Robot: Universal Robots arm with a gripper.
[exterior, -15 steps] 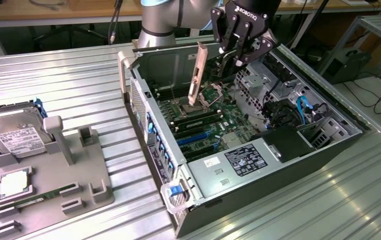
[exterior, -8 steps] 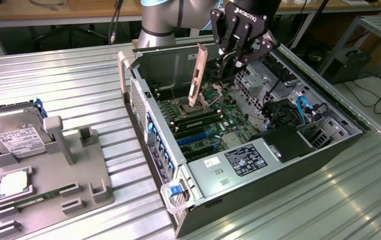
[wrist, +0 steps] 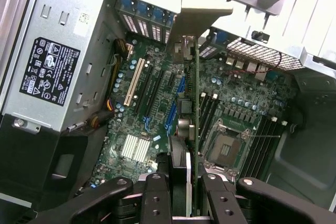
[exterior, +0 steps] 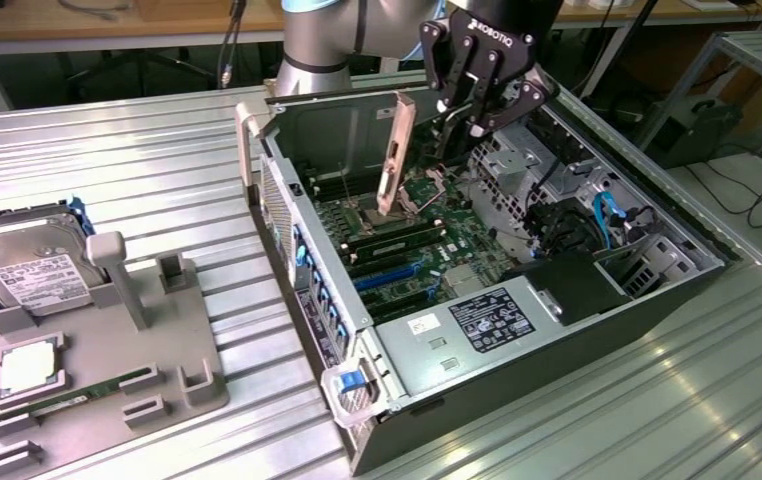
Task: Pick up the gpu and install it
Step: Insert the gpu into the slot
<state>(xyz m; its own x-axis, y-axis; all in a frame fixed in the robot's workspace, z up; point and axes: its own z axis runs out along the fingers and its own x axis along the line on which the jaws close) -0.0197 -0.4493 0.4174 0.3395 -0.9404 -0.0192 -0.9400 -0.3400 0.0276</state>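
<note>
- Holding the gpu (exterior: 392,150), a thin flat card with a long pale metal bracket on one end, edge-on and upright above the open grey computer case (exterior: 701,262).
- Black two-finger gripper (exterior: 484,118) is clenched on the card; in the wrist view the fingers (wrist: 157,192) pinch its top edge with the card (wrist: 196,108) running down between them.
- Card is over the green motherboard (wrist: 157,108), near the bare square CPU socket (wrist: 226,150) and the RAM slots; from the exterior view it looks clear of the board, not seated.
- Step in hand, as I judge it: carry is done, I'm in the line-up phase before insertion.
- Long expansion slots (wrist: 137,82) sit to one side of the card in the wrist view, beside the silver power supply with its black label (wrist: 50,72). Card does not look lined up over a slot yet.
- Next move calls for a sideways shift and bracket aligned with the rear openings, then a straight, gentle push down.
- Grey parts tray (exterior: 101,340) outside the case holds the boxy silver hard drive (exterior: 28,270).
</note>
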